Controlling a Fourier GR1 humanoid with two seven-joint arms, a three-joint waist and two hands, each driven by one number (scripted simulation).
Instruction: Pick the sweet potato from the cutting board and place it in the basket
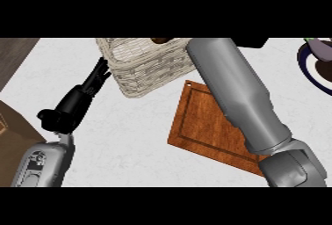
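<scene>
The woven basket (146,66) stands at the top middle of the counter. A small brown piece, probably the sweet potato (159,40), shows inside it at the picture's upper edge. The wooden cutting board (204,127) lies below and to the right of the basket, with nothing visible on its bare part. My right forearm (240,96) crosses the board and reaches up past the basket's right side. Only a black sliver of the right hand (251,42) shows at the top. My left hand (81,99) is open, its straight fingers (100,72) beside the basket's left wall.
A dark-rimmed plate (310,70) with a purple vegetable (322,49) on it sits at the right edge. A brown wooden object (16,132) fills the lower left, and a darker wooden surface (13,55) lies at the upper left.
</scene>
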